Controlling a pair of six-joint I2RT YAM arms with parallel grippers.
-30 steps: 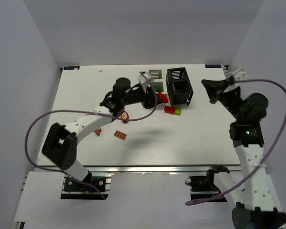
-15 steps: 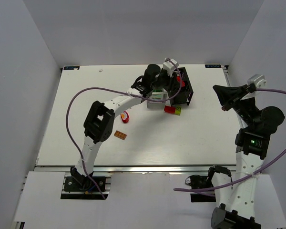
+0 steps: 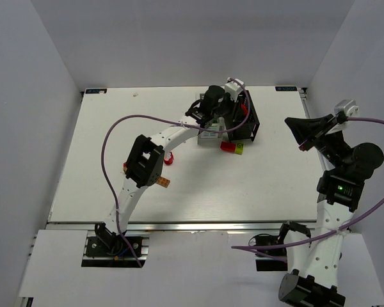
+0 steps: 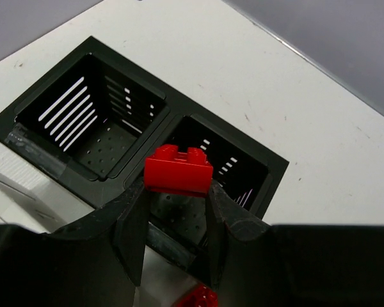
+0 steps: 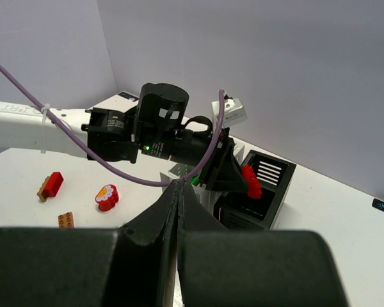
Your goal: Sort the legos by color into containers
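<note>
My left gripper [image 4: 177, 187] is shut on a red lego [image 4: 178, 168] and holds it over the right compartment of the black container [image 4: 272, 167]. In the top view the left gripper [image 3: 242, 109] hangs above that black container [image 3: 249, 128], and the white container [image 3: 208, 139] beside it is partly hidden by the arm. From the right wrist the held red lego [image 5: 249, 181] shows above the black container [image 5: 269, 192]. My right gripper [image 3: 296, 133] hovers shut and empty to the right of the containers, its fingers pressed together [image 5: 178, 187].
Loose on the table lie a red-and-yellow lego [image 3: 231, 147], a red flower piece [image 3: 169, 157], an orange lego [image 3: 161, 182] and a small red lego [image 3: 125, 168]. Another red lego [image 4: 198, 298] shows under the left gripper. A purple cable loops over the table.
The left arm has swung right with the red lego, from beside the white container to above the black one. The right arm has drawn back toward the right edge.
</note>
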